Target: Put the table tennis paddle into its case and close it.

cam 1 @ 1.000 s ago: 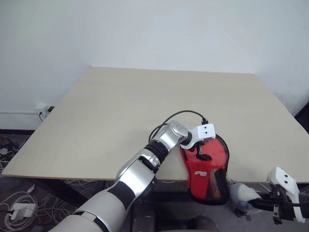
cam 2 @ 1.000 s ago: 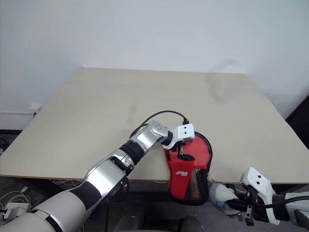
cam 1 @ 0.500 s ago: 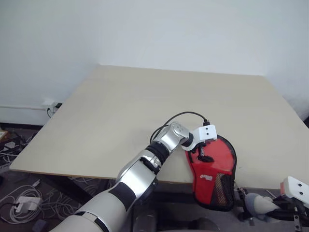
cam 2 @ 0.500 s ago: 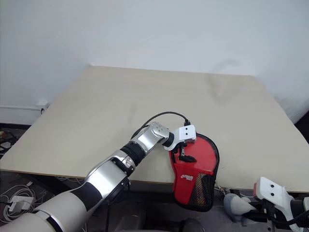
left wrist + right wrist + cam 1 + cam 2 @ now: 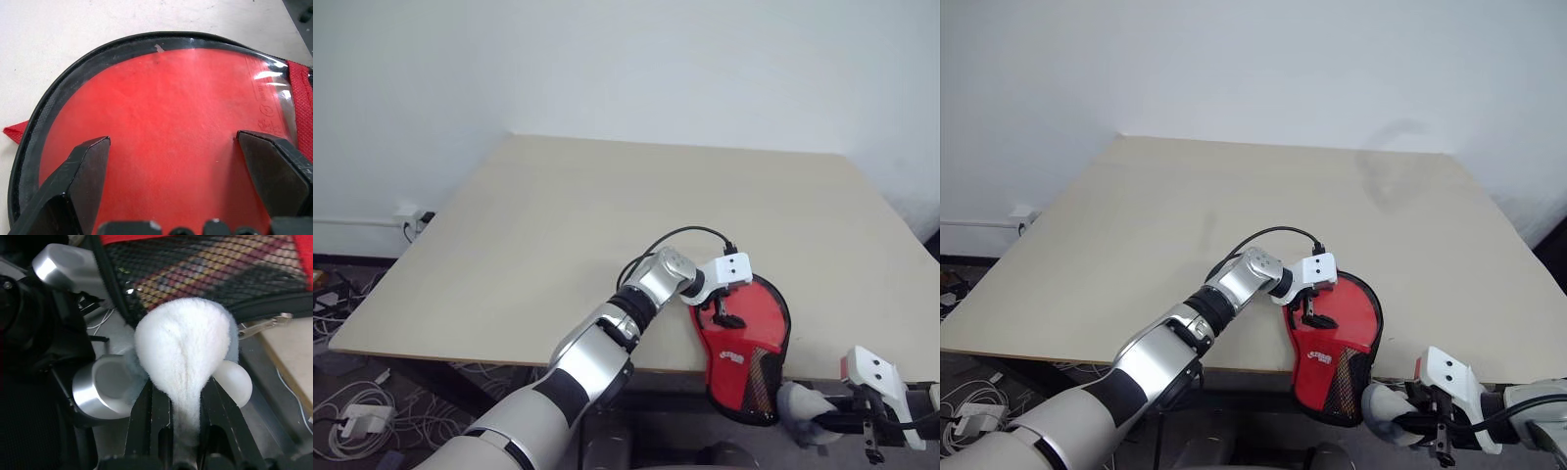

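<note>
The case (image 5: pixel 744 348) is lying at the near edge of the surface (image 5: pixel 607 225), its round red end resting on the wood and its black mesh end hanging past the edge toward the robot. The left claw (image 5: pixel 722 311) is sitting right over the round end, its two black fingers (image 5: pixel 73 191) standing wide apart and pointing down onto the red face without clamping anything. In the left wrist view the fingers are spreading across the clear window (image 5: pixel 274 103), with the black edging (image 5: pixel 58 98) curving around the red just beyond them. Red rubber is showing through the window, so the table tennis paddle (image 5: pixel 161 122) is lying inside the case; through the mesh in the right wrist view, something striped and multicoloured is showing in the case's narrow end, and I cannot tell what it is.

The right claw (image 5: pixel 1442 439) is hanging below the surface's edge, just beside the overhanging mesh end. Its fingers are pressed together on a fuzzy white object (image 5: pixel 183 352), which is hovering close under the mesh (image 5: pixel 205 264). A small metal zipper pull (image 5: pixel 266 324) is dangling from the case rim nearby
</note>
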### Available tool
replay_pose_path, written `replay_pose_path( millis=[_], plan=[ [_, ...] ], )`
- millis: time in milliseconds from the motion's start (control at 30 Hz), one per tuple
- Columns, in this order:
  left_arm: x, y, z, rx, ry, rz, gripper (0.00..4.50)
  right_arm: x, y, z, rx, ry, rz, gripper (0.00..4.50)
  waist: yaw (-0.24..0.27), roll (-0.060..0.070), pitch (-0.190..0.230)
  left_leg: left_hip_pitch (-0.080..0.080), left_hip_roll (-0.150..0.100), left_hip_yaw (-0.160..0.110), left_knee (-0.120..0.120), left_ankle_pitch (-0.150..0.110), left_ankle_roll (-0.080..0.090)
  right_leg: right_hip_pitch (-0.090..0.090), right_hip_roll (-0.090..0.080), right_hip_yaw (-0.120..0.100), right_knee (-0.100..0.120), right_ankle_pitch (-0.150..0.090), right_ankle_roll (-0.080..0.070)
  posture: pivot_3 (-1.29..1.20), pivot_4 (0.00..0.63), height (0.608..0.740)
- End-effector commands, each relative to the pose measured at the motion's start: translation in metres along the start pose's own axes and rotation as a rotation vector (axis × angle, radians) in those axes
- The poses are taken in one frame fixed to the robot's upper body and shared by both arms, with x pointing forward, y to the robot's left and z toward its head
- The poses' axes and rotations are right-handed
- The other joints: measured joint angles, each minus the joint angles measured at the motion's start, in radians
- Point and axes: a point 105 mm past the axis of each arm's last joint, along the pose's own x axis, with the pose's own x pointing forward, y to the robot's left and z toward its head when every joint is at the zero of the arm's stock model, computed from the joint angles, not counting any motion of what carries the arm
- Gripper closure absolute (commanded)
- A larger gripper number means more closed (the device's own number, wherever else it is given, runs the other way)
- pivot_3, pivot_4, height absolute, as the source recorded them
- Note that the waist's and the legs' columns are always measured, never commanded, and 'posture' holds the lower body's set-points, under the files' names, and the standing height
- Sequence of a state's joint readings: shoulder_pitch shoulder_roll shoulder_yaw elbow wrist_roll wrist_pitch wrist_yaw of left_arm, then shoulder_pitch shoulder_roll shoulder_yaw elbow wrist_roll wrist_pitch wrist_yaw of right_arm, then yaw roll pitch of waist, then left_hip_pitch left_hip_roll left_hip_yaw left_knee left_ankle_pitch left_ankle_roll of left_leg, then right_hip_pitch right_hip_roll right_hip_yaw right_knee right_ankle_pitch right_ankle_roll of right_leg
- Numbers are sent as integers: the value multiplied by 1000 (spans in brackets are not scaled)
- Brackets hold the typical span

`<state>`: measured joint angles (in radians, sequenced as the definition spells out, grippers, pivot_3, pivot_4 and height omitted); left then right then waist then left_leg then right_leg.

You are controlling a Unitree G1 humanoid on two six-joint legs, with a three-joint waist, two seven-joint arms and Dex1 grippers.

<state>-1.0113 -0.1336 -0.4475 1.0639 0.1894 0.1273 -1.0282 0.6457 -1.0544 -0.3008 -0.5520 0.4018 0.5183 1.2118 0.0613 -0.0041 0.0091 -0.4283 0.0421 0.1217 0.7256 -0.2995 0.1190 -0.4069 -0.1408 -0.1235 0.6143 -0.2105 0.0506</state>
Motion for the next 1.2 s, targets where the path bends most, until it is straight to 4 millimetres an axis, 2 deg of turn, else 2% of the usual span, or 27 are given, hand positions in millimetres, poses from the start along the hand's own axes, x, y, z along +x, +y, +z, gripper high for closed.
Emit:
replay_pose_path(
  millis=[33,233,367,500,600,733,867,967,1067,1200],
  plan=[
    [6,-10,-39,-45,163,-25,0,0,20,-6,-49,53,105,4328,-1,0,0,0,0,0,0,0,0,0,0,0,0,0,0,0,0,724],
    [7,-11,-40,-47,161,-31,0,-13,13,-13,-63,98,88,4328,-3,0,-1,0,0,0,4,0,0,1,0,0,1,0,1,0,0,724],
    [7,-11,-41,-46,164,-26,0,-16,20,-15,-76,116,120,4328,-2,0,-1,0,1,0,4,-1,0,0,-1,0,2,0,1,0,0,724],
    [7,-11,-40,-53,160,-25,0,-18,21,-4,-76,73,112,4328,-2,0,-1,0,1,0,4,-1,0,0,0,0,2,0,1,0,0,724],
    [7,-12,-43,-51,165,-27,0,-19,21,0,-73,59,104,3397,-2,0,-1,0,1,0,5,-1,0,0,-1,0,3,0,1,0,0,724],
    [6,-11,-44,-51,168,-24,0,-21,13,5,-66,32,68,1910,-3,0,-1,0,1,0,5,-1,0,0,-1,0,3,0,1,0,0,724],
    [4,-9,-44,-52,169,-17,0,-30,-4,25,-67,-54,-20,454,-5,0,-1,0,1,0,5,-1,0,0,-1,0,4,0,1,0,0,724],
    [1,-7,-45,-52,169,-10,0,-44,-16,48,-45,-181,-85,454,-6,0,-1,0,1,0,6,-1,0,0,-1,0,5,1,0,0,0,724],
    [-1,-4,-45,-58,165,0,0,-52,-23,59,-25,-250,-124,454,-6,0,-1,0,1,0,6,-1,0,0,-1,0,5,1,0,0,0,724],
    [-8,3,-46,-86,143,27,0,-66,-48,79,36,-405,-239,454,-13,0,-1,0,1,1,6,-1,0,-1,-1,0,5,1,0,0,0,724]
  ],
)
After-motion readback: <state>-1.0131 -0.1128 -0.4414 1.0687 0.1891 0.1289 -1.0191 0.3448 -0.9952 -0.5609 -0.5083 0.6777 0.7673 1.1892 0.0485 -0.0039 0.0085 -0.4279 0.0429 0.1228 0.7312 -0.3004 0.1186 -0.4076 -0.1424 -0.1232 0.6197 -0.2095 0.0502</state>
